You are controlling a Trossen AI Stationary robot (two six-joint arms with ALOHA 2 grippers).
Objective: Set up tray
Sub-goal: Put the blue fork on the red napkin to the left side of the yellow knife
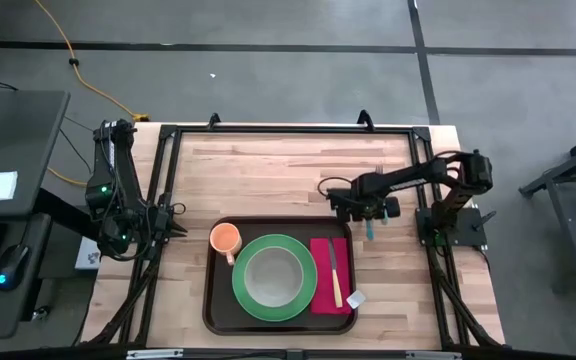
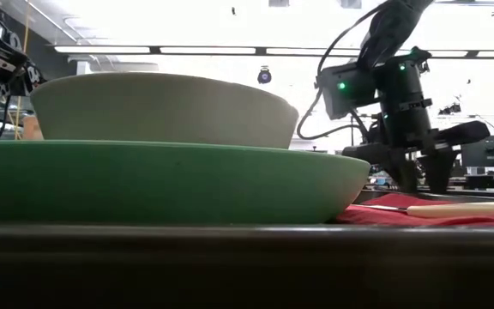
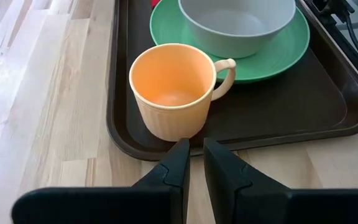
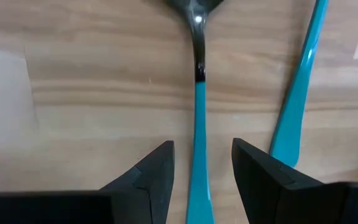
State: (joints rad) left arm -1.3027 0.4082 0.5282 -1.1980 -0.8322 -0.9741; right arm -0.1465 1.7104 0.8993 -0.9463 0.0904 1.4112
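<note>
**Right pincer poised over teal-handled cutlery beside the loaded tray**

From above, the dark brown tray (image 1: 280, 318) lies on the wooden surface (image 1: 268, 170) at its near middle. It carries an orange cup (image 1: 225, 238) at its left end, a green plate (image 1: 275, 278) with a pale bowl (image 1: 273, 276) on it, and a red napkin (image 1: 329, 275) at its right end with a light-handled knife (image 1: 334, 272) lying along it. The right pincer (image 1: 370, 212) hangs over bare wood just past the tray's far right corner — a teal handle (image 1: 370, 230) shows below it. The left pincer (image 1: 175, 222) waits off the tray's left edge, near the cup.

At surface height, bowl and plate fill the foreground; the right pincer (image 2: 420, 176) stands behind the napkin (image 2: 418, 210), fingers pointing down.

The left wrist view shows the left pincer (image 3: 195, 155) with its fingers nearly together, holding nothing, aimed at the cup (image 3: 174, 90), which stands in the tray's corner; the fingertips lie just outside the tray's rim (image 3: 117, 124).

The right wrist view shows the right pincer (image 4: 202, 158) spread open — its fingers straddle the teal handle of a dark-bowled spoon (image 4: 197, 74) without gripping it. A second teal-handled utensil (image 4: 300, 81) lies just beside it.
</note>
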